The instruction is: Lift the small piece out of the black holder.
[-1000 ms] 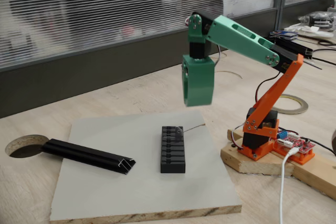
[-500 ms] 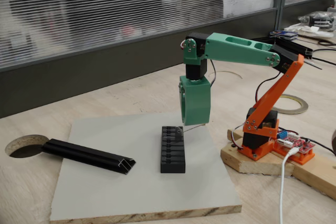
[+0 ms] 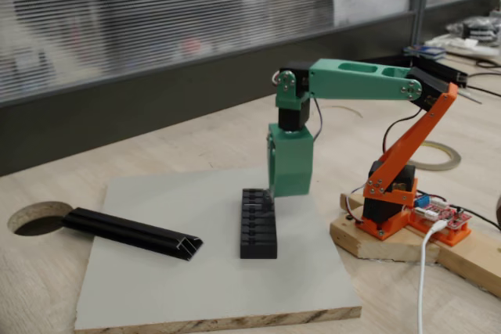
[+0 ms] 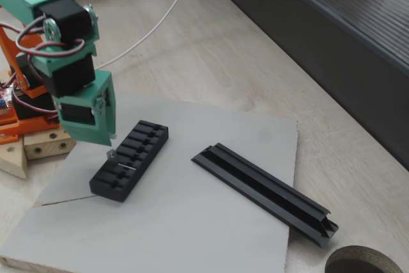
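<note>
The black holder (image 3: 258,224) (image 4: 130,160), a short slotted block, lies on the grey board (image 3: 203,287) (image 4: 192,222). In a fixed view the small piece (image 4: 110,154), a tiny grey tab, sits at the holder's end nearest the arm, with a thin wire trailing across the slots. My green gripper (image 3: 274,192) (image 4: 107,142) points straight down, its tip just above that end and right over the tab. From the other side the tab shows just below the gripper. Its jaws cannot be made out, and whether the tip touches the tab is unclear.
A long black rail (image 3: 129,232) (image 4: 262,190) lies on the board beside the holder. The arm's orange base (image 3: 387,209) stands on a wooden block at the board's edge. A round hole (image 3: 35,217) (image 4: 358,261) is cut in the table, and a tape ring (image 3: 434,156) lies behind the base.
The arm has come down and reached forward, bringing the gripper from well above the board to just over the holder's end by the tab. The holder and rail have not moved.
</note>
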{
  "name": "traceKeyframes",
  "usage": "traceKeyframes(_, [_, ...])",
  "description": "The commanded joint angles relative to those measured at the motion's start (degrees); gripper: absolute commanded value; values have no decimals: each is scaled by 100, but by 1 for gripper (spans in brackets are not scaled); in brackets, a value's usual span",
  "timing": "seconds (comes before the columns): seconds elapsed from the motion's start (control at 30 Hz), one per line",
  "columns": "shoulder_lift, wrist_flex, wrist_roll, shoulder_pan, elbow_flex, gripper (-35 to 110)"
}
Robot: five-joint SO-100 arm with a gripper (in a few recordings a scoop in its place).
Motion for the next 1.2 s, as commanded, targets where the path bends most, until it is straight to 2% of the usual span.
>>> traceKeyframes(0.0, [185, -88, 79, 26, 79, 14])
traceKeyframes(0.17, [193, -132, 79, 26, 70, 14])
traceKeyframes(0.37, [193, -773, 44, 35, 88, 14])
traceKeyframes(0.6, [193, -791, 18, 44, 114, 15])
traceKeyframes(0.83, [193, -765, 18, 44, 132, 29])
traceKeyframes(1.03, [290, -53, 18, 44, 62, 31])
traceKeyframes(1.17, [1072, 132, 18, 53, 53, 31])
